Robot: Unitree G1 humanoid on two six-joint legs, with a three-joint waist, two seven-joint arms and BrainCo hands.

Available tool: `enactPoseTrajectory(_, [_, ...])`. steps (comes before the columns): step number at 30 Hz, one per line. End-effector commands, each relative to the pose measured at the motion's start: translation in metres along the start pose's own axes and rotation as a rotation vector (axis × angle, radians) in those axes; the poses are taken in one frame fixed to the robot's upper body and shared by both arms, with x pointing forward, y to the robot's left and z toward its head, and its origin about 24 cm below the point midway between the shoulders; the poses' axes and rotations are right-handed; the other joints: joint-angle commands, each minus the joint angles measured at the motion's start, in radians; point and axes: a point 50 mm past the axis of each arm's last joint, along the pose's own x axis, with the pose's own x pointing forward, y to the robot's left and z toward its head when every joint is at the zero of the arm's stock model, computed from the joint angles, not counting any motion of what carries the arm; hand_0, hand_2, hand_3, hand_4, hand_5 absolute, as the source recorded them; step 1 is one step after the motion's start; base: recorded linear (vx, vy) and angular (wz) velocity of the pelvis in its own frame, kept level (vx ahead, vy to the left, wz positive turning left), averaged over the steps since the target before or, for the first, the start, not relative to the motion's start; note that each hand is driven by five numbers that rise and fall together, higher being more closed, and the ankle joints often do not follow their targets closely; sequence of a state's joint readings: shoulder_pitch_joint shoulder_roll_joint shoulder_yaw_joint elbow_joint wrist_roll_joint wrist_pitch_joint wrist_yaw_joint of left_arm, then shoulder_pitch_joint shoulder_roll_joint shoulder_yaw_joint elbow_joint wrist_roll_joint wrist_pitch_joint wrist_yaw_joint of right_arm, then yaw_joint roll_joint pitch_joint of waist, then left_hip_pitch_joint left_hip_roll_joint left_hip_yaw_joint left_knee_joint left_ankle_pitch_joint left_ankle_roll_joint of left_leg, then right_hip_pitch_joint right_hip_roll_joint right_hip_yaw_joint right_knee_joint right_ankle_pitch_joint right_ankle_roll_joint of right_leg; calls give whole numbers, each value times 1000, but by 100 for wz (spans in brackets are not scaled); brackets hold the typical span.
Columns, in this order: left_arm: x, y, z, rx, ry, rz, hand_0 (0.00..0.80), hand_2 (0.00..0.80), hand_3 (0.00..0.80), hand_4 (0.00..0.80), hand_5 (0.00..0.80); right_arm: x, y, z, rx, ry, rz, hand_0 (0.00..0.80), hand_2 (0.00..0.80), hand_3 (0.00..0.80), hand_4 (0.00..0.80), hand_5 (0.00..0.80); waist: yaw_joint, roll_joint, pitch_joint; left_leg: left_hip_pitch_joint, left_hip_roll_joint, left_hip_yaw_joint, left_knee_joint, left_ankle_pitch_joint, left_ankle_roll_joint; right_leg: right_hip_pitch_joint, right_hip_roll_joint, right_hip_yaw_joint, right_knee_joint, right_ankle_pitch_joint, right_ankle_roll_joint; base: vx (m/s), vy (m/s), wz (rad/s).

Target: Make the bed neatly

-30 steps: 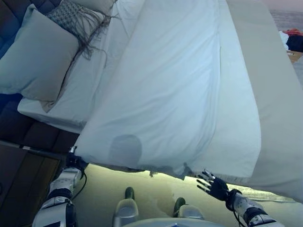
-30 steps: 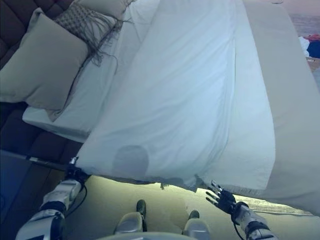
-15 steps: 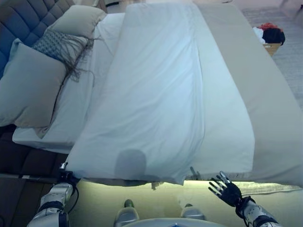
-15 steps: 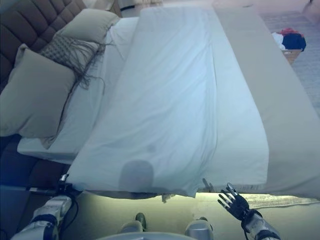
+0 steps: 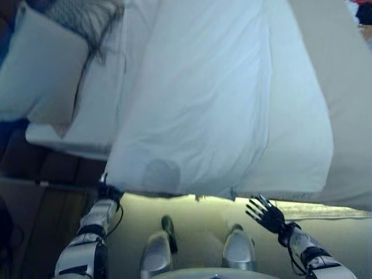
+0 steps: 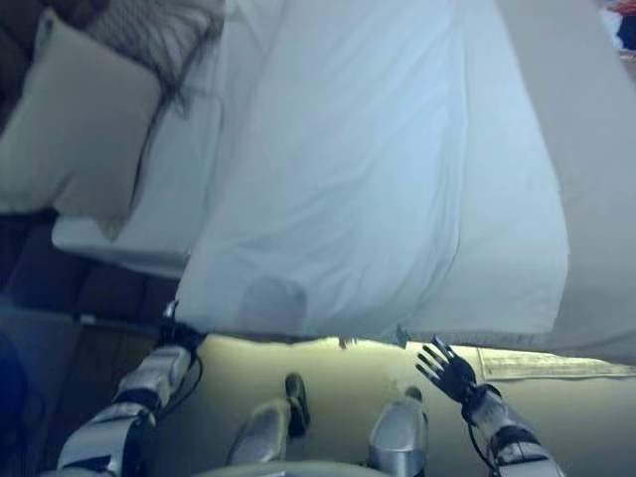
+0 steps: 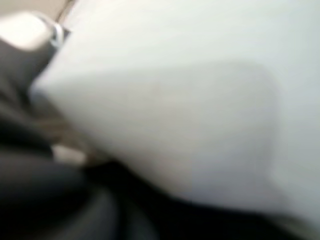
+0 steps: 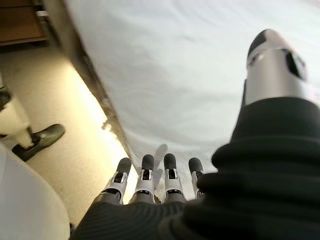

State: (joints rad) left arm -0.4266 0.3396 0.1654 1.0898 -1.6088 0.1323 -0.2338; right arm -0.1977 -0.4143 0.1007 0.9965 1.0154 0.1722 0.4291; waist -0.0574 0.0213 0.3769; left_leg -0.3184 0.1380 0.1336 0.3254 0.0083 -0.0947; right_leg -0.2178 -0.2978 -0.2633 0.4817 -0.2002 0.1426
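A white duvet (image 5: 197, 104) lies along the bed, its near edge hanging over the bedside in front of me. A beige cover (image 5: 343, 104) lies beside it on the right. My left hand (image 5: 107, 192) is at the duvet's near left corner, right against the cloth; the left wrist view shows blurred white cloth (image 7: 190, 100) and dark material at the lower left. My right hand (image 5: 264, 212) is open with spread fingers (image 8: 145, 172), just below the duvet's near right edge and apart from it.
A large pale pillow (image 5: 40, 75) and a fringed cushion (image 5: 87, 17) lie at the head of the bed on the left, on the white sheet (image 5: 116, 87). The dark bed frame (image 5: 58, 165) runs below them. Beige carpet (image 5: 197, 212) lies between me and the bed.
The camera has tilted, so the whole picture shifted. Both hands stay at about the same places along the duvet's near edge; the right hand stays open.
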Motion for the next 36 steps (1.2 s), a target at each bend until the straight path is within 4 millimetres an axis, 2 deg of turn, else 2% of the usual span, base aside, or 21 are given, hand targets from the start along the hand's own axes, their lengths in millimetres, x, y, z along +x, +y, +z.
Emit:
enactPoseTrajectory(1, [-9, 7, 35, -57, -178, 38, 800, 800, 800, 800, 800, 14, 32, 33, 0, -118, 92, 0, 0, 0, 0, 0, 36, -55, 70, -81, 37, -5, 250, -171, 4, -173, -12, 76, 113, 62, -31, -215, 48, 23])
enactPoseTrajectory(3, [-5, 3, 31, -63, -174, 37, 800, 800, 800, 800, 800, 15, 36, 44, -16, -132, 96, 0, 0, 0, 0, 0, 35, -61, 75, -130, 45, -15, 300, -186, 10, -228, -8, 88, 172, 46, -40, -142, 42, -17])
enactPoseTrajectory(7, [3, -15, 28, -60, -168, 15, 800, 800, 800, 800, 800, 15, 44, 67, -38, -166, 124, 0, 0, 0, 0, 0, 37, -80, 90, -261, 63, -45, 419, -219, 2, -360, -9, 104, 292, 16, -55, -112, 13, -4])
enactPoseTrajectory(8, [4, -19, 30, -56, -165, 8, 800, 800, 800, 800, 800, 13, 45, 74, -44, -178, 131, 0, 0, 0, 0, 0, 37, -84, 94, -285, 66, -56, 451, -246, -5, -387, -9, 112, 328, -8, -50, -56, 8, 5])
enactPoseTrajectory(11, [8, -32, 36, -49, -169, -24, 800, 800, 800, 800, 800, 8, 47, 91, -59, -217, 152, 0, 0, 0, 0, 0, 36, -92, 107, -390, 85, -69, 541, -274, -16, -494, -22, 118, 414, -30, -49, -102, 26, 4])
enactPoseTrajectory(14, [8, -38, 41, -39, -180, -37, 800, 800, 800, 800, 800, 4, 46, 98, -71, -236, 160, 0, 0, 0, 0, 0, 33, -92, 105, -473, 94, -86, 608, -291, -20, -581, -30, 131, 480, -46, -48, -94, 46, 9])
enactPoseTrajectory(20, [5, -34, 46, -62, -186, -35, 800, 800, 800, 800, 800, -3, 41, 104, -93, -229, 164, 0, 0, 0, 0, 0, 34, -85, 90, -583, 96, -115, 707, -319, -24, -694, -37, 153, 570, -71, -47, -49, 36, 2])
enactPoseTrajectory(25, [0, -11, 24, -69, -105, -10, 800, 800, 800, 800, 800, -1, 45, 97, -100, -213, 186, 0, 0, 0, 0, 0, 35, -76, 68, -598, 89, -120, 742, -339, -28, -710, -43, 158, 597, -86, -45, 7, 1, 0])
enactPoseTrajectory(26, [-1, -5, 21, -72, -92, 0, 590, 590, 590, 590, 590, 0, 47, 97, -103, -210, 191, 0, 0, 0, 0, 0, 36, -74, 64, -598, 89, -120, 744, -341, -30, -710, -43, 159, 598, -87, -44, 37, 9, -1])
enactPoseTrajectory(27, [-3, -1, 17, -83, -77, 1, 0, 0, 0, 0, 0, 1, 49, 96, -106, -206, 196, 0, 0, 0, 0, 0, 36, -72, 59, -596, 90, -119, 746, -342, -32, -708, -44, 160, 599, -88, -43, 33, 7, -1])
enactPoseTrajectory(31, [-12, 19, -3, -79, 3, -3, 0, 0, 0, 0, 0, 5, 58, 86, -109, -188, 223, 0, 0, 0, 0, 0, 39, -67, 47, -572, 86, -114, 730, -344, -33, -688, -44, 160, 587, -88, -40, 49, -10, 1])
enactPoseTrajectory(34, [-22, 30, -21, -3, 95, -69, 0, 0, 0, 0, 0, 5, 61, 74, -104, -167, 229, 0, 0, 0, 0, 0, 42, -64, 39, -533, 86, -103, 696, -336, -35, -652, -43, 154, 558, -79, -37, 72, -38, 5])
enactPoseTrajectory(36, [-33, 43, -35, 105, 198, -99, 0, 0, 0, 0, 0, 2, 56, 66, -99, -165, 229, 0, 0, 0, 0, 0, 48, -58, 39, -514, 85, -98, 667, -325, -35, -631, -44, 145, 533, -66, -34, 34, -36, 9])
